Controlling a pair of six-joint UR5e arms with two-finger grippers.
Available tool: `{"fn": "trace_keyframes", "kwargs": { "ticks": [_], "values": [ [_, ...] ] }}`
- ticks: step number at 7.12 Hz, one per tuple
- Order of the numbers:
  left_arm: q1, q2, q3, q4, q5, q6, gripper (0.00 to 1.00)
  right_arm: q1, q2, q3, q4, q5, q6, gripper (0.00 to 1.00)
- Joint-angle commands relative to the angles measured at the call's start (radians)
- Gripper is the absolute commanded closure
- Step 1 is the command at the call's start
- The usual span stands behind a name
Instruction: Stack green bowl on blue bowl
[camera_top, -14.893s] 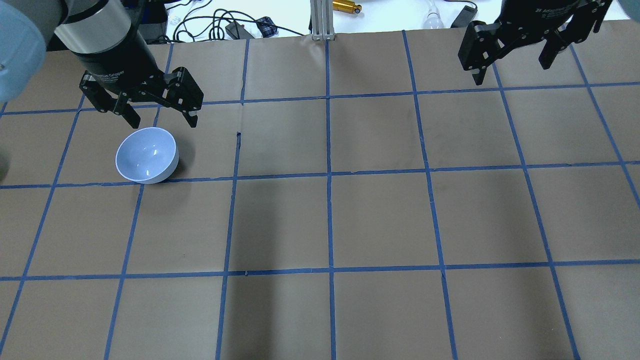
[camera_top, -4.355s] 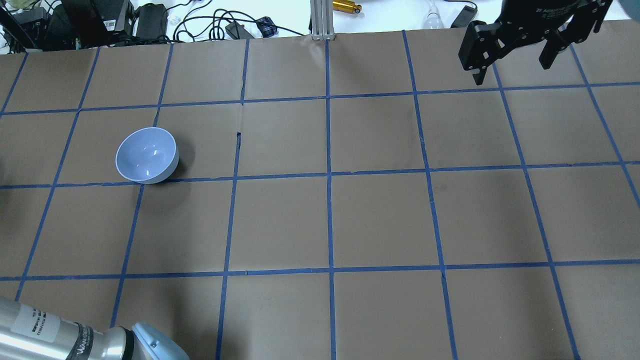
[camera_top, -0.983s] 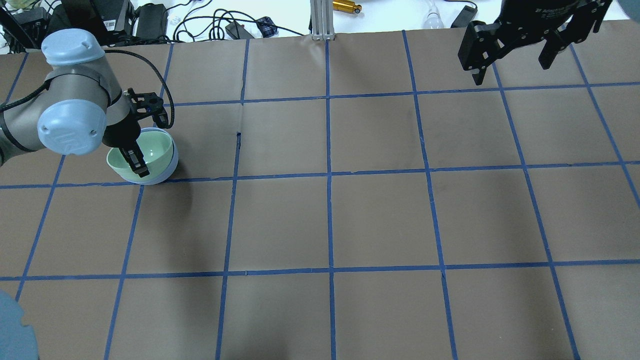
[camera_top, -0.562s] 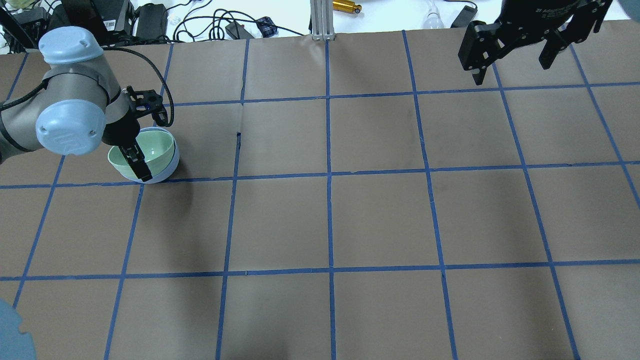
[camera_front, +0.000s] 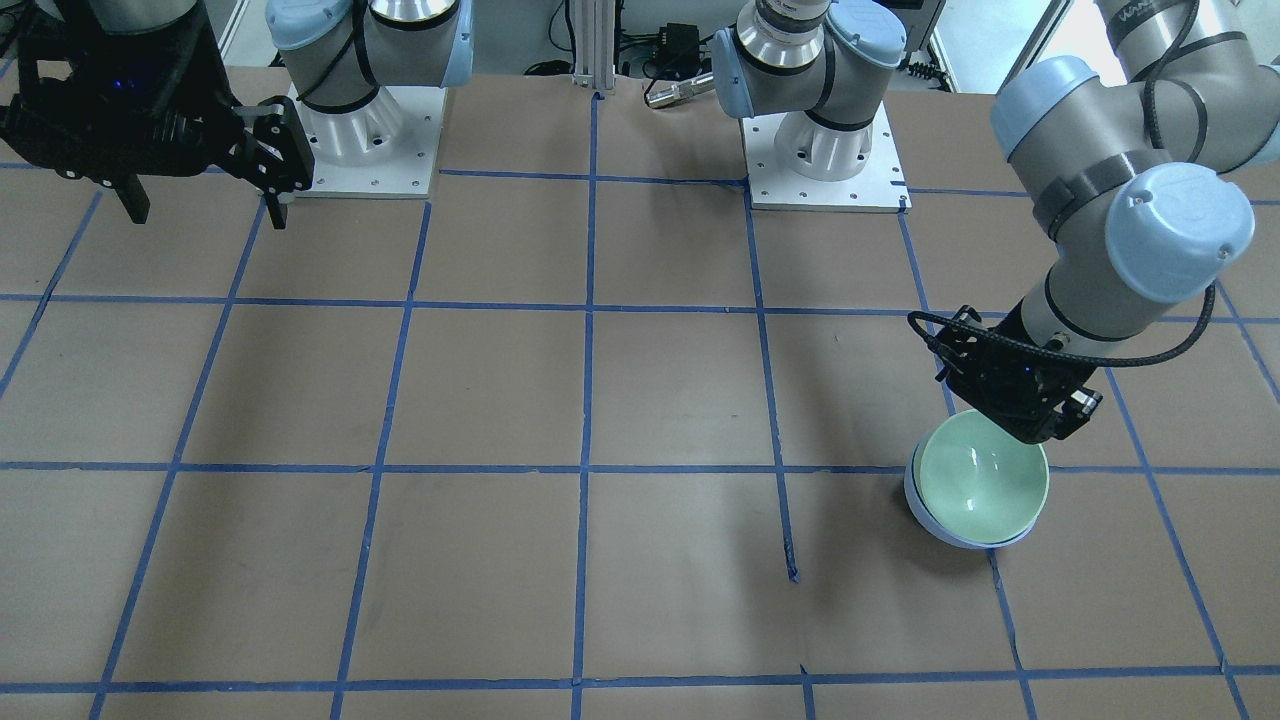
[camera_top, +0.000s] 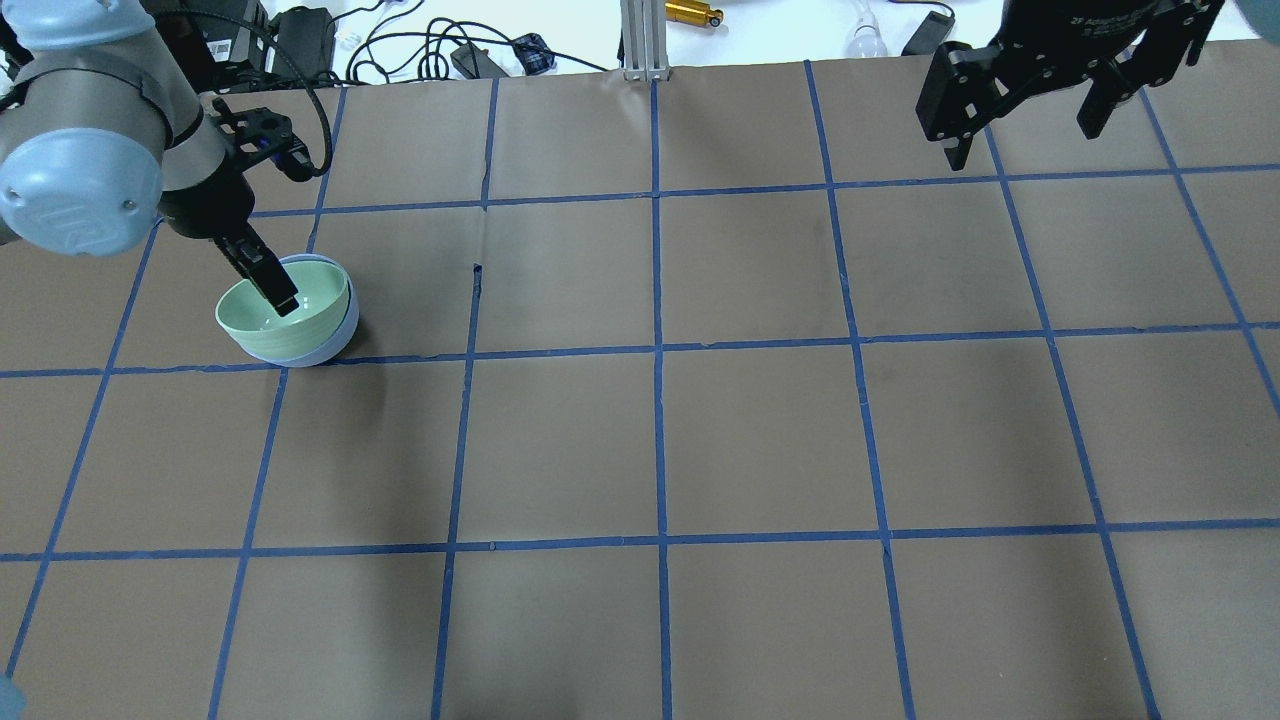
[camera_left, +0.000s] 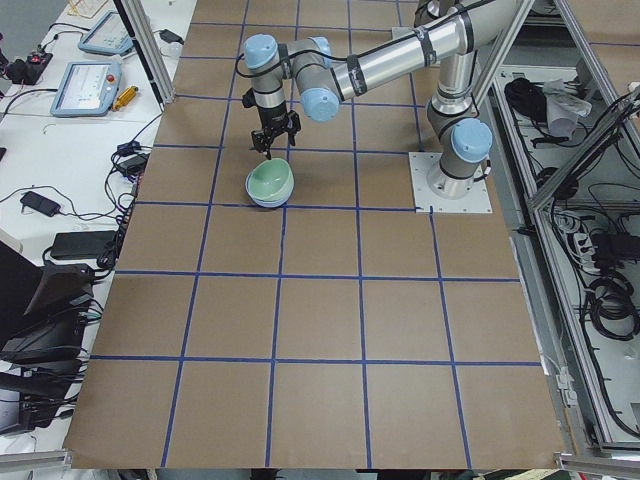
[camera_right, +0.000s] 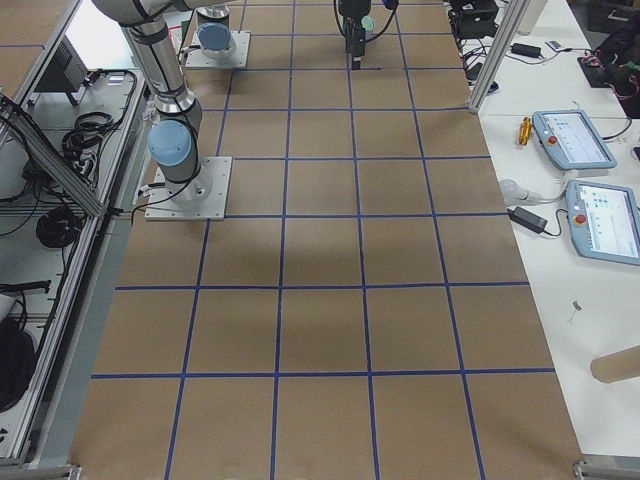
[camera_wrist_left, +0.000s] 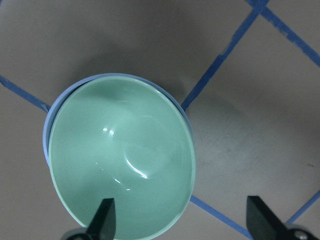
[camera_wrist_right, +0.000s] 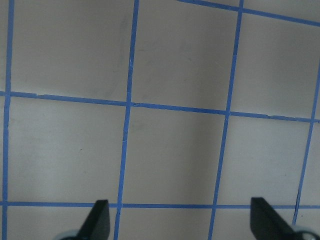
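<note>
Two bowls sit nested on the desk's (camera_top: 760, 440) left side: the green bowl (camera_front: 980, 478) rests inside the blue bowl (camera_top: 345, 330), slightly off-centre. Left jaws hang spread wide just above them, gripping nothing, one finger (camera_top: 270, 285) over the green interior. Right jaws, likewise wide apart and empty, hover at the far right.

The table (camera_top: 760, 440) is covered with brown paper, and a grid of blue tape lines (camera_top: 658, 350) is laid over it. Along the operators' side a white bench (camera_right: 560, 290) is set, on which two screen pendants (camera_right: 572, 140) and black cables (camera_top: 400, 45) are strewn. An aluminium post (camera_top: 640, 35) is fixed at the table's edge. Soft, broad shadows (camera_top: 520, 420) are seen across the paper.
</note>
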Motion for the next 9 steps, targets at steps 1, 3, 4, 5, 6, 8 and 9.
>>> {"fn": "trace_keyframes", "kwargs": {
  "ticks": [1, 3, 4, 5, 6, 8, 9],
  "values": [
    [-0.018, 0.048, 0.052, -0.111, -0.034, -0.288, 0.00, 0.000, 0.000, 0.000, 0.000, 0.000, 0.000, 0.00],
    [-0.051, 0.118, 0.111, -0.254, -0.063, -0.588, 0.00, 0.000, 0.000, 0.000, 0.000, 0.000, 0.000, 0.00],
    [-0.065, 0.143, 0.119, -0.266, -0.069, -0.635, 0.00, 0.000, 0.000, 0.000, 0.000, 0.000, 0.000, 0.00],
    [-0.068, 0.154, 0.116, -0.281, -0.072, -0.679, 0.00, -0.001, 0.000, 0.000, 0.000, 0.000, 0.000, 0.00],
    [-0.086, 0.164, 0.115, -0.296, -0.110, -0.724, 0.00, -0.001, 0.000, 0.000, 0.000, 0.000, 0.000, 0.00],
    [-0.181, 0.181, 0.119, -0.295, -0.100, -0.813, 0.00, 0.000, 0.000, 0.000, 0.000, 0.000, 0.000, 0.00],
    [-0.192, 0.189, 0.119, -0.295, -0.103, -0.815, 0.00, 0.000, 0.000, 0.000, 0.000, 0.000, 0.000, 0.00]
  ]
}}
